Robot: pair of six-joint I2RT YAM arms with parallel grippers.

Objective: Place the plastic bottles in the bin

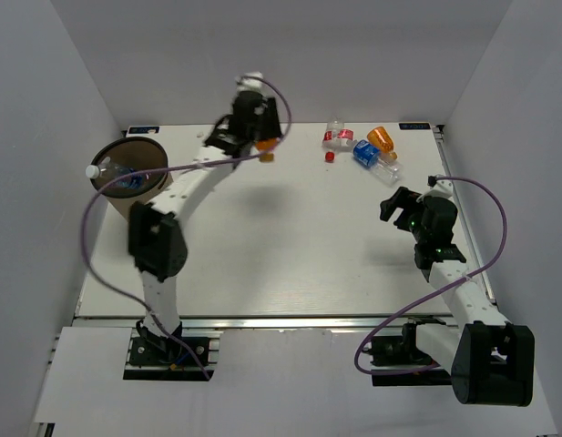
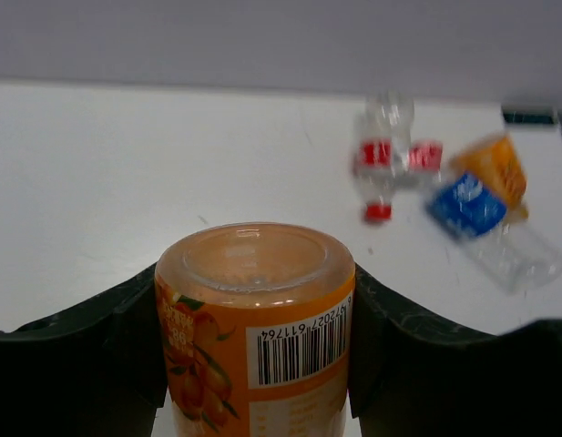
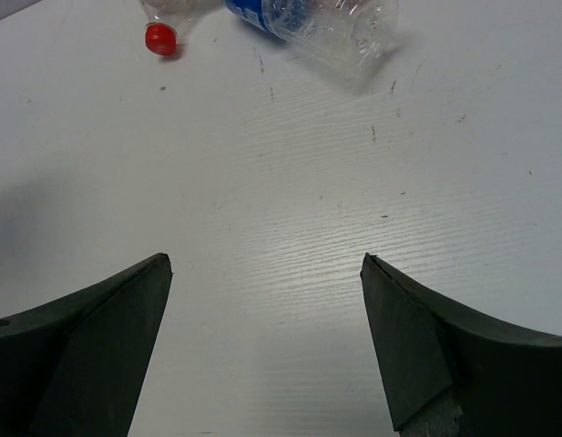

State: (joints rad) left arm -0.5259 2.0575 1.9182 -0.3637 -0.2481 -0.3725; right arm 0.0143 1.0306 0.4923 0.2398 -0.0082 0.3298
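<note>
My left gripper [image 2: 255, 314] is shut on a stubby orange bottle [image 2: 253, 319], one dark finger pressed against each side of it. From above, that gripper [image 1: 260, 138] holds the orange bottle [image 1: 266, 147] over the back of the table, right of the bin [image 1: 126, 146]. The brown round bin has a clear bottle [image 1: 117, 173] with a blue label lying in it. A red-labelled bottle [image 1: 338, 138], another orange one [image 1: 381, 138] and a blue-labelled one [image 1: 366, 153] lie at the back right. My right gripper [image 1: 399, 205] hangs open and empty, nearer than that group.
In the right wrist view the blue-labelled bottle [image 3: 308, 18] and a red cap [image 3: 159, 38] lie beyond the open fingers [image 3: 403, 346]. White walls enclose the table on three sides. A purple cable [image 1: 89, 237] loops beside the left arm.
</note>
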